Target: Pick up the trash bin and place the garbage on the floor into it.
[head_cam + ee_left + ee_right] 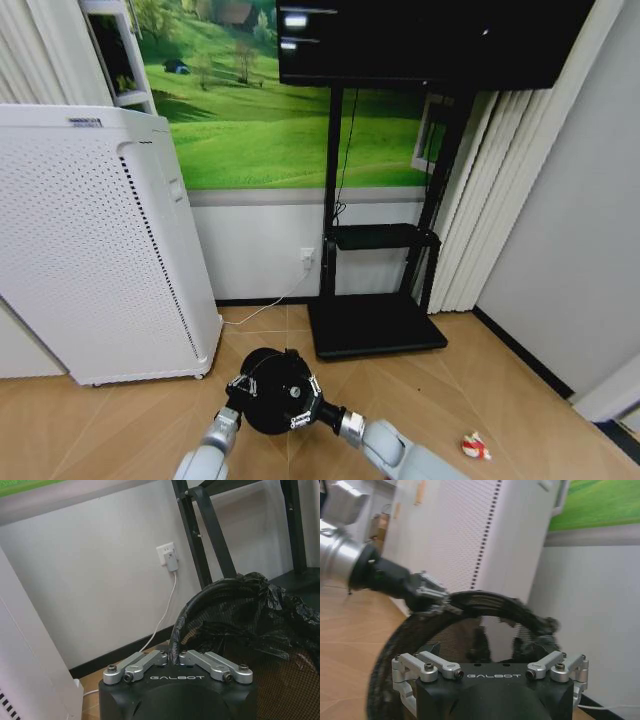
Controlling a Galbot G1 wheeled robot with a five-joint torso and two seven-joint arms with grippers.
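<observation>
Low in front of the robot, just above the wooden floor point(120, 420), both hands meet at the trash bin point(276, 388). The left hand point(240, 388) sits on the bin's left side; in the left wrist view its fingers point(150, 661) are pressed together on the rim, pinching the black mesh edge and the bag liner point(280, 615) that is draped over it. The right hand point(312, 402) is on the bin's opposite side. In the right wrist view the right hand point(492, 667) has its finger links spread wide with the bin's rim just beyond them, and I cannot tell whether its tips are touching the rim or closing on it. That same view shows the left hand point(432, 597) across the opening, clamped on the far edge of the bin point(485, 605).

Seen from the head, the bin is a small black round shape between the two forearms, directly ahead of the robot. Behind and to its left stands a tall white perforated appliance point(90, 250). Behind and to its right is the black base of a TV stand point(375, 325), with a wall socket point(167, 555) and white cable on the wall between them. One red-and-white wrapper point(475, 447) lies on the floor well to the right of the bin.
</observation>
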